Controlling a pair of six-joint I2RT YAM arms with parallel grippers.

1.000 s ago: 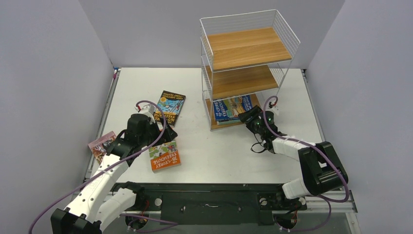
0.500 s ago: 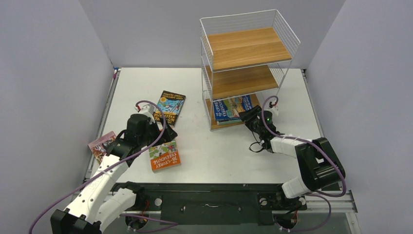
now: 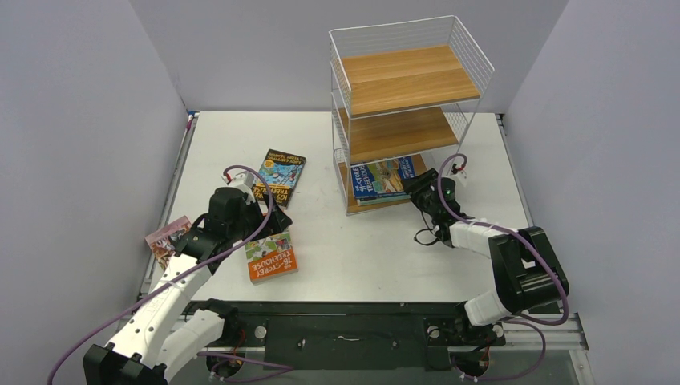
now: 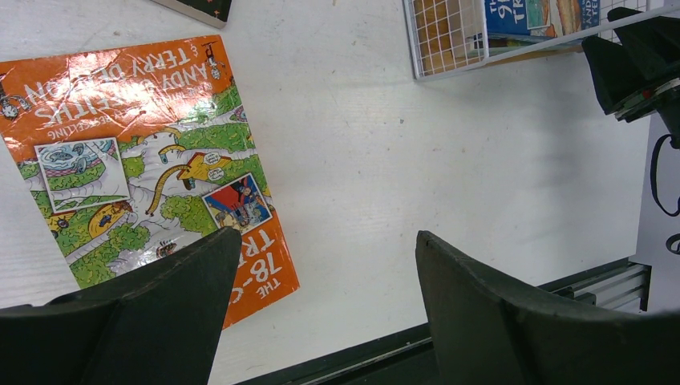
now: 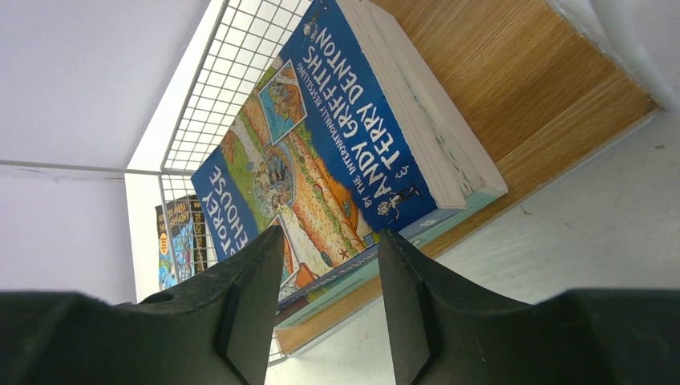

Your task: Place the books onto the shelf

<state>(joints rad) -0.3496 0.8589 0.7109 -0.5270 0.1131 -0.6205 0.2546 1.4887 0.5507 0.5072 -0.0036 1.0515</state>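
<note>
Between grey walls, over white table, left gripper gapes near orange book; right gripper seems apart at shelf.

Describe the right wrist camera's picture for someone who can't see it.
A blue book lies on another on the lowest wooden board of the shelf, backed by white wire mesh. Two dark fingers of the claw, parted and empty, rise from the bottom edge.
</note>
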